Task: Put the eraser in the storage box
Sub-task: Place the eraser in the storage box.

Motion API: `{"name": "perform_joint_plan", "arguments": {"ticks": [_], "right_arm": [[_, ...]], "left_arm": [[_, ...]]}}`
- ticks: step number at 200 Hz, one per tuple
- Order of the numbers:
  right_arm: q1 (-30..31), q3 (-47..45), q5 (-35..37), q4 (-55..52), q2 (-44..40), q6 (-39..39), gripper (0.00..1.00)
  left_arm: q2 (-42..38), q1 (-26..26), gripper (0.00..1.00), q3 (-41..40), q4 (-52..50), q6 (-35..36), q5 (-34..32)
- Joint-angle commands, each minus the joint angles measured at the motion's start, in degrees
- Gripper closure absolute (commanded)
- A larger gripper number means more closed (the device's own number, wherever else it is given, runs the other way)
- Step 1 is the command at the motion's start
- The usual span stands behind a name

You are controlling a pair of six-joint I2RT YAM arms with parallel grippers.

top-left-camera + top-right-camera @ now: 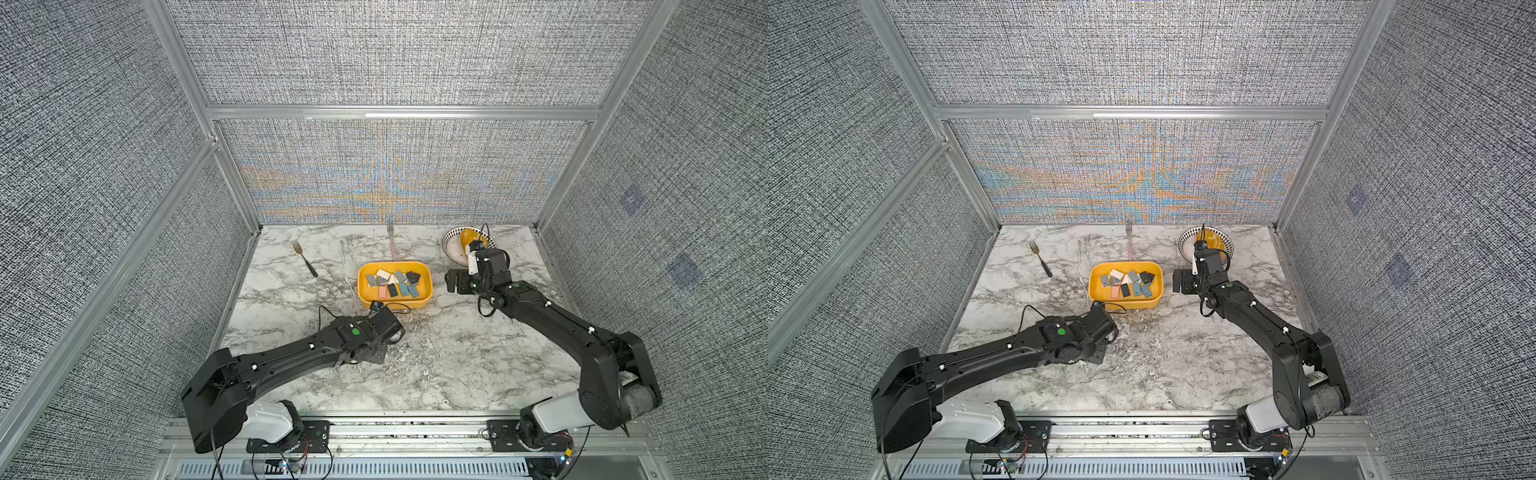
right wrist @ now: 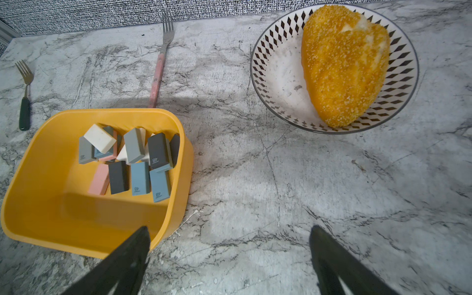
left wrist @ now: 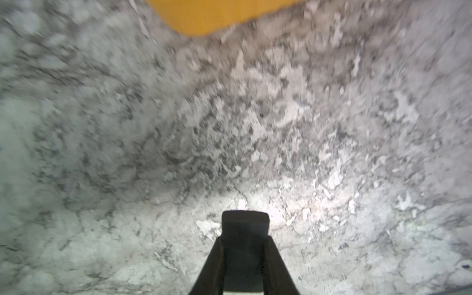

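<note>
Left gripper [image 3: 245,238], seen from its wrist: fingers closed on a dark eraser [image 3: 245,224], held low over the marble table [image 1: 436,365]. Whether the block is clear of the surface cannot be told. It is near the yellow storage box [image 1: 407,304] but not yet in it; one corner of the box shows ahead in the left wrist view.

Progress: about a dozen erasers [image 2: 135,163] already lie in the box, and no loose one shows on the table. What is judged to remain is to lift the eraser over the near wall and release it.

Surroundings: the right gripper [image 2: 228,228] hangs beside the right end of the box, jaws wide apart and empty. Beyond the box lie a green-handled fork [image 2: 24,102], a pink-handled fork [image 2: 157,69] and a patterned bowl [image 2: 275,76] holding breaded food [image 2: 344,66], all off the likely path. Only the near wall of the box stands in the way.
</note>
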Motion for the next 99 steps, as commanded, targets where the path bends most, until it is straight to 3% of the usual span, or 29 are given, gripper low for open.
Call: {"name": "perform_joint_plan", "arguments": {"ticks": [1, 51, 99], "right_arm": [[-0.11, -0.3, 0.4, 0.55, -0.38, -0.21, 0.02], [-0.31, 0.2, 0.05, 0.41, 0.16, -0.48, 0.02], [-0.35, 0.39, -0.26, 0.21, 0.91, -0.39, 0.02]], "left_arm": [[-1.35, 4.43, 0.79, 2.98, 1.04, 5.35, -2.06], [6.86, 13.84, 0.8, 16.85, 3.35, 15.02, 0.53], [19.26, 20.2, 0.8, 27.12, 6.12, 18.06, 6.31]]}}
